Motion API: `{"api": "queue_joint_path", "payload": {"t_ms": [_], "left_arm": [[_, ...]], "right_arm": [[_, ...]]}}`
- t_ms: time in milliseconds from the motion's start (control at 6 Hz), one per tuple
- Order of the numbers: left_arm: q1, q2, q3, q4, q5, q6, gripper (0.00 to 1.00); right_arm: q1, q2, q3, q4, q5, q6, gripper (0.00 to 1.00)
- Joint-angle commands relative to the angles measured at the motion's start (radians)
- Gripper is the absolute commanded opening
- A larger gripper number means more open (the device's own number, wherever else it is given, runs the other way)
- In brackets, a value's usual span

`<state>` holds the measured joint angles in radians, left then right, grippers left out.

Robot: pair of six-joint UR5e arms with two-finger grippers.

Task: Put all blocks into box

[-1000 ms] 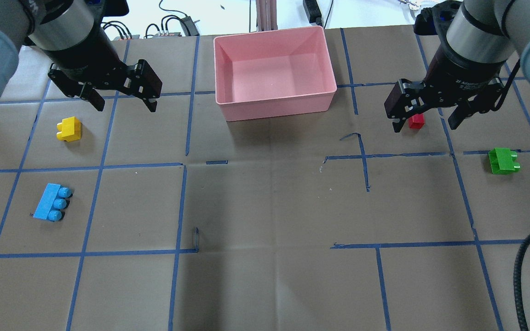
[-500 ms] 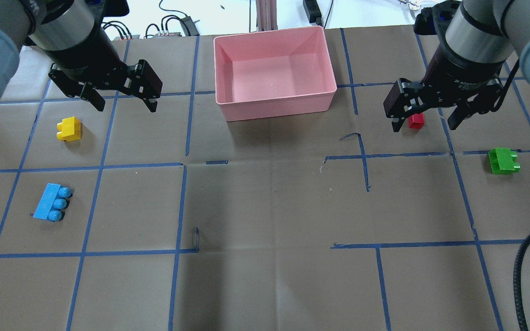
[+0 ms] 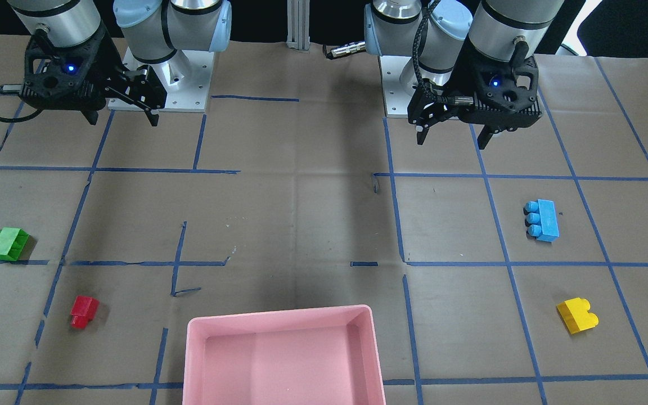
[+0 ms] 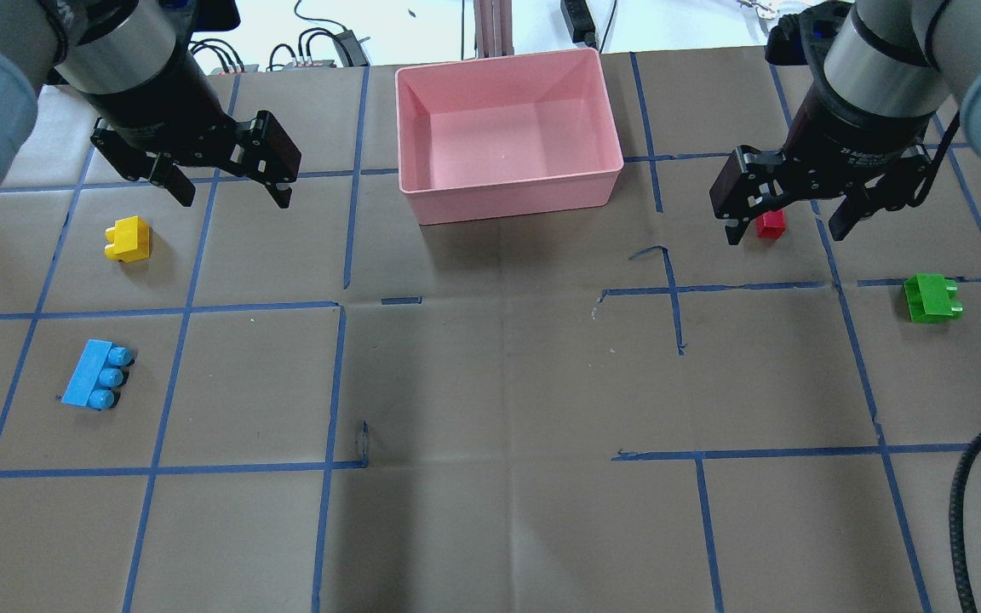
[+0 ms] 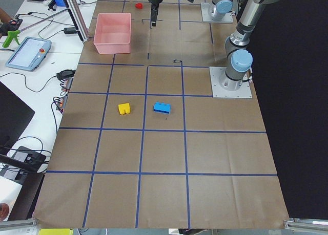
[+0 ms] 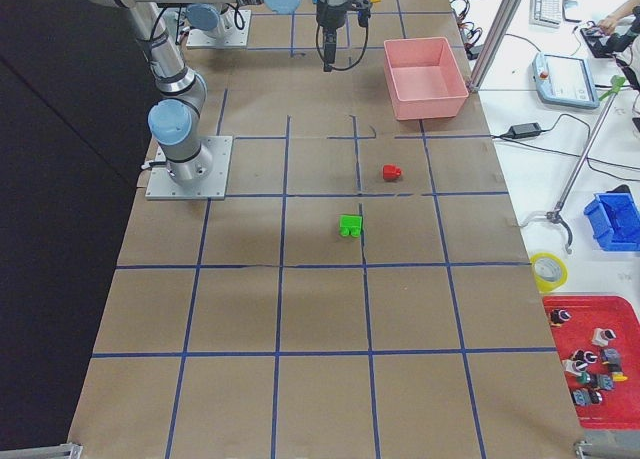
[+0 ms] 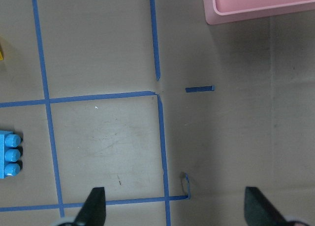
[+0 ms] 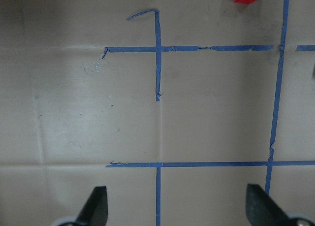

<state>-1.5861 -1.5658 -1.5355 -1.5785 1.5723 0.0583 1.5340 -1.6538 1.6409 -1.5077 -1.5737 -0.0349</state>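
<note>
Changed: nothing visible; bricks and arms sit as before.
Pincers: right gripper (image 3: 124, 120) and left gripper (image 3: 451, 143) both wide open, empty.
Red brick (image 3: 84, 311): ahead of the right gripper, away from the robot; right arm nearer.

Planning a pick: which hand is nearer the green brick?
Right. The right hand hovers on the same table half as the green brick; the left hand over the opposite half.

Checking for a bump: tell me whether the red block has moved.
No. The red block stays put, at the same spot above the blue tape line in the overhead view.
</note>
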Motion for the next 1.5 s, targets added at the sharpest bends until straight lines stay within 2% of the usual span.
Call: {"api": "queue_joint_path", "payload": {"t_ms": [0, 333, 500, 667, 833, 1000, 1333], "left_arm": [[0.0, 0.0, 0.0, 0.0, 0.0, 0.0, 1.0], [0.006, 0.001, -0.006, 0.005, 0.002, 0.003, 1.0], [0.015, 0.0, -0.006, 0.012, 0.006, 0.044, 1.0], [0.021, 0.001, -0.006, 0.012, 0.006, 0.055, 1.0], [0.024, 0.0, -0.006, 0.012, 0.006, 0.057, 1.0], [0.059, -0.002, -0.005, 0.012, 0.006, 0.113, 1.0], [0.252, -0.008, -0.008, 0.009, -0.003, 0.289, 1.0]], "right_arm": [[0.0, 0.0, 0.0, 0.0, -0.002, -0.005, 1.0], [-0.003, 0.003, 0.0, -0.002, -0.006, -0.029, 1.0], [-0.026, 0.005, 0.0, -0.008, -0.015, -0.163, 1.0], [-0.084, -0.003, 0.0, -0.005, -0.019, -0.259, 1.0], [-0.198, -0.036, 0.002, 0.0, -0.017, -0.371, 1.0], [-0.31, -0.053, 0.002, 0.001, -0.005, -0.52, 1.0], [-0.37, -0.052, 0.002, 0.011, -0.003, -0.569, 1.0]]}}
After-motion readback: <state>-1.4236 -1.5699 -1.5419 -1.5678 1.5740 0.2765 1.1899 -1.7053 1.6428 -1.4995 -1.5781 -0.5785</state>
